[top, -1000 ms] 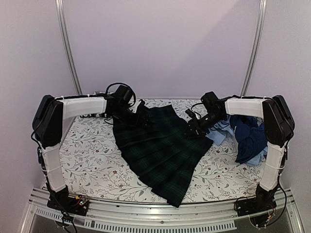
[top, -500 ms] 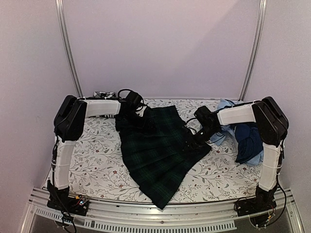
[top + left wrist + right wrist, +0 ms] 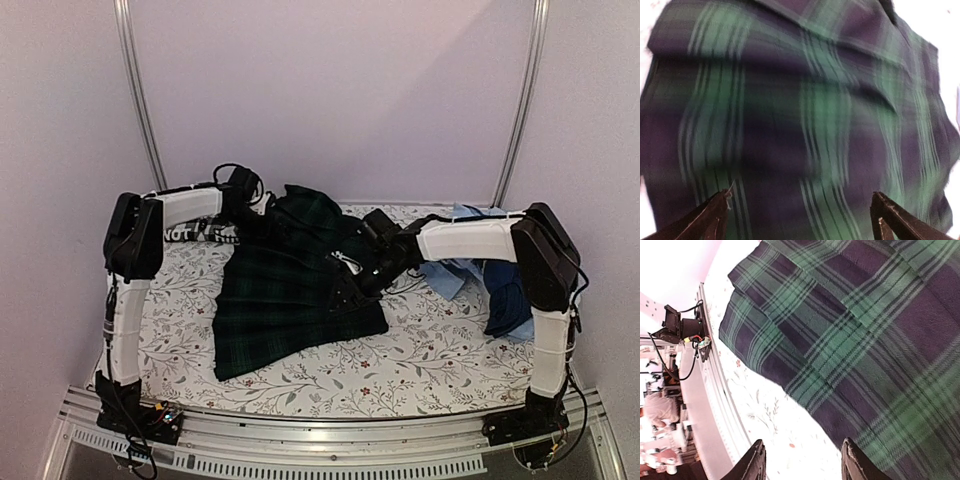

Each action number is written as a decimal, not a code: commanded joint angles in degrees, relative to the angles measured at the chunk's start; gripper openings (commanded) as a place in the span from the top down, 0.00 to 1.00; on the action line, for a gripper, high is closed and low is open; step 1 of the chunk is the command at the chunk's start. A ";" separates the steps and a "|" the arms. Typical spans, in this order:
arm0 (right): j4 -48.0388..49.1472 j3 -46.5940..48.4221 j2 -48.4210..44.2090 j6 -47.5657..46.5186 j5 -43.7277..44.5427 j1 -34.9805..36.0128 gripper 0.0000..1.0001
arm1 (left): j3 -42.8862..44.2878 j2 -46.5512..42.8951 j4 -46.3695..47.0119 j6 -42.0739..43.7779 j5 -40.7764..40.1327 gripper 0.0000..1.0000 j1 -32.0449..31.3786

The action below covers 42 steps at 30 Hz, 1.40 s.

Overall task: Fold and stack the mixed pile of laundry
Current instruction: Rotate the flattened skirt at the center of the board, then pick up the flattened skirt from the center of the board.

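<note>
The dark green-navy plaid garment lies spread in the middle of the table, bunched up at its far edge. My left gripper is at that bunched far edge. In the left wrist view it is open, and blurred plaid cloth fills the frame beyond its fingers. My right gripper is over the garment's right side. In the right wrist view it is open and empty above the plaid edge. The rest of the pile, navy and light blue pieces, lies at the right.
The floral-printed white covering shows bare in front of and beside the garment, and in the right wrist view. A metal rail runs along the near edge. Vertical poles stand at the back left and back right.
The plaid garment has shifted left and its near corner has drawn back from the front edge. My right gripper swept left over it. My left gripper pulled back toward the far edge.
</note>
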 commanded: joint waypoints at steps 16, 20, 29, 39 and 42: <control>12.98 -27.96 -24.68 -29.95 22.89 3.44 0.54 | -72.30 -63.57 18.84 -1.69 -4.58 0.20 -25.73; 14.28 -28.99 -22.70 -34.32 24.27 3.49 0.56 | -74.08 -62.27 16.29 -4.83 -6.93 0.28 -30.54; 16.18 -28.28 -15.37 -35.57 26.96 4.95 0.58 | -73.72 -58.94 12.08 -7.13 -9.42 0.29 -36.64; 15.68 -27.11 -8.23 -34.89 34.88 7.21 0.72 | -71.83 -54.22 5.25 -12.97 -14.34 0.29 -40.08; 14.44 -25.78 -6.75 -34.21 35.78 8.07 0.92 | -71.66 -53.58 4.30 -13.03 -14.37 0.30 -40.03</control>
